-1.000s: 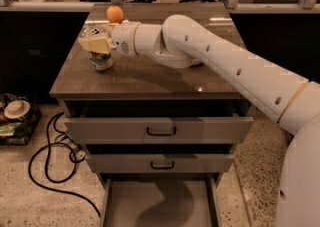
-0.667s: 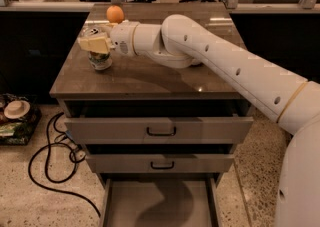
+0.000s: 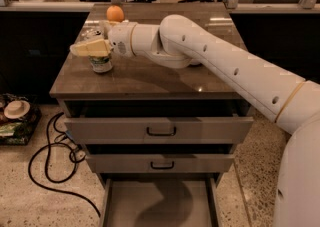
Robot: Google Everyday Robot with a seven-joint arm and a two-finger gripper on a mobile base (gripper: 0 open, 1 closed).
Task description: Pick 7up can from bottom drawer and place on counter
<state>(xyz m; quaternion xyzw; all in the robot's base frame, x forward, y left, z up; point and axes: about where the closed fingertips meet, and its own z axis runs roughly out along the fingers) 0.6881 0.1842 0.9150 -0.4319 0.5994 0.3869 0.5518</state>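
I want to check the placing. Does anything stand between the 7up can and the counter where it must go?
Nothing visible does. The 7up can appears to stand upright already on the counter, near its left edge, with the gripper right at its top. The orange sits farther back, apart from it.

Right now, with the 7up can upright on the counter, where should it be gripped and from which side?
Probably best to grip the 7up can across its round side wall, upper half, coming in level from the counter's middle. It stands upright near the left edge, a plain cylinder. The gripper sits at its top on that side; the orange sits well behind.
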